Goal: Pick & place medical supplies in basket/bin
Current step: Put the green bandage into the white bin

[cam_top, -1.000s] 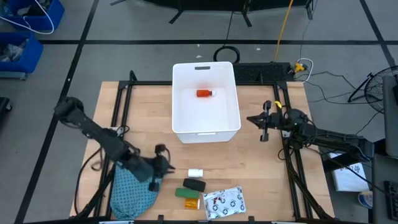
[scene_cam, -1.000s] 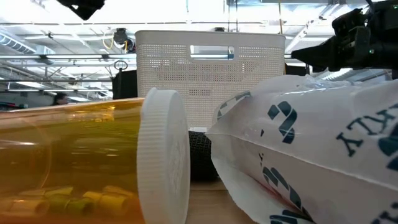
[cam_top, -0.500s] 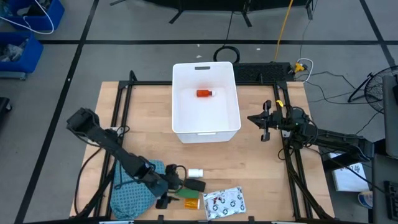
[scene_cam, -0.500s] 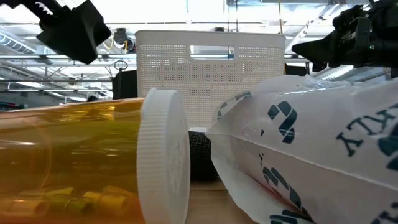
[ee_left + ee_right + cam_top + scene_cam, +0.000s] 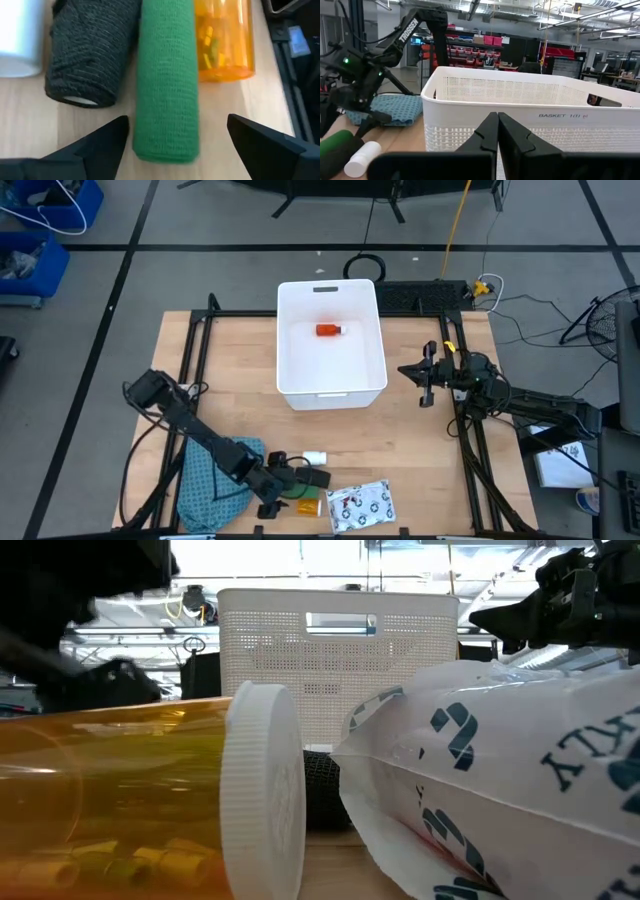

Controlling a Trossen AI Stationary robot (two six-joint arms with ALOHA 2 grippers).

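Near the table's front edge, my left gripper (image 5: 286,486) (image 5: 175,145) stands open, one finger on either side of the near end of the green block (image 5: 167,85) without touching it. Beside the block lie the black oblong (image 5: 90,55), the orange vial (image 5: 222,40) and the white roll (image 5: 315,457). The white black-patterned packet (image 5: 360,505) lies to their right. The white basket (image 5: 330,385) stands at the table's far middle with the red bottle (image 5: 329,330) lying on its floor. My right gripper (image 5: 424,385) (image 5: 497,135) waits shut to the right of the basket.
A teal-blue cloth (image 5: 210,485) lies under my left arm at the front left. Black frame rails (image 5: 470,450) run along the table's left and right sides. Bare wood shows between the basket and the supplies.
My left gripper has gone toward the table's near edge and to the right, down to the supplies, and has opened; its fingers now stand on either side of the green block. The supplies, the basket and my right arm have kept still.
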